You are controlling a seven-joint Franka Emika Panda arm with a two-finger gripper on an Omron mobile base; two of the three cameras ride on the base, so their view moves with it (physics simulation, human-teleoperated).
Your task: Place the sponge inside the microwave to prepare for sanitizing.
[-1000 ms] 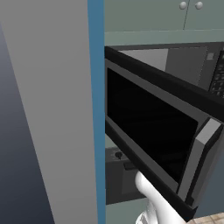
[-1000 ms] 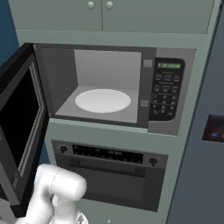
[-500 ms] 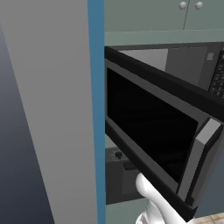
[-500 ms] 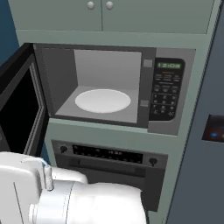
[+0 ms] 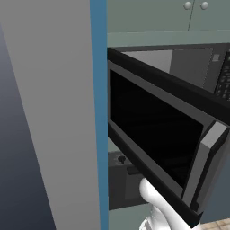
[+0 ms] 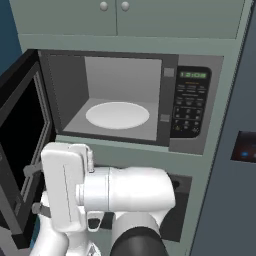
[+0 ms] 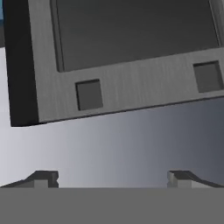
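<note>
The microwave [image 6: 190, 102] stands with its door [image 6: 20, 130] swung wide to the left, and the white round plate [image 6: 117, 115] lies bare in the light grey cavity. My gripper [image 6: 34, 190] is below the cavity, pointing left at the door's inner side, open with nothing between its fingers. In the hand view the gripper [image 7: 113, 180] faces the door's [image 7: 131, 30] grey inner frame with two square latch holes, close ahead. In the left base view the door [image 5: 157, 134] juts out toward the camera. The sponge is out of view.
A black oven panel [image 6: 180, 200] sits under the microwave, and pale green cabinets [image 6: 115, 15] are above it. A tall grey panel [image 5: 49, 112] stands left of the door. A dark blue-grey appliance front [image 6: 240, 150] flanks the right side.
The arm has swung up and turned in the right base view, and its hand now points left at the open door. The microwave and door have not moved.
</note>
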